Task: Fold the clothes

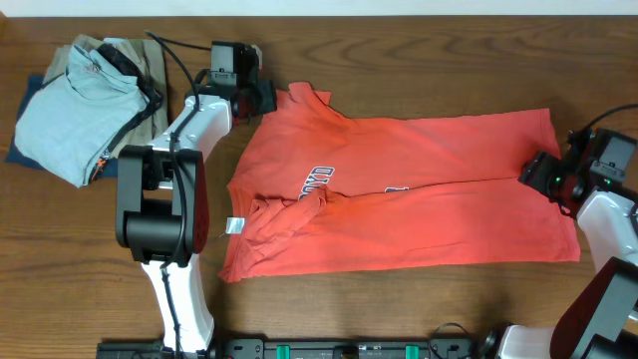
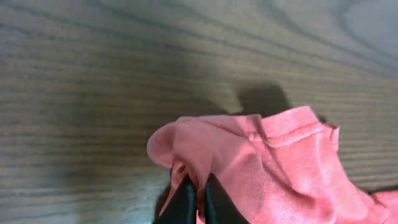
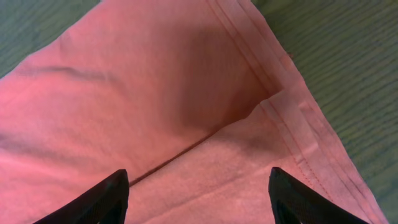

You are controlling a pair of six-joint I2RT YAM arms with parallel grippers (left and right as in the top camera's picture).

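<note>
Left end effector (image 2: 198, 202) pinching coral-red T-shirt (image 2: 273, 168) sleeve edge, wood-grain table (image 2: 93, 93) beneath

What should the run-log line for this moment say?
coral-red T-shirt: spread on table, partly rumpled | left gripper: shut on T-shirt corner | right gripper: open, over T-shirt edge

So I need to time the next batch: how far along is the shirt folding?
Early. The coral T-shirt lies spread on the table, one long edge apparently lapped over mid-shirt, collar area bunched. In hand: the left tool is shut on a hemmed corner; the right tool hangs open over the hem. Left: the rest of the folds.
</note>
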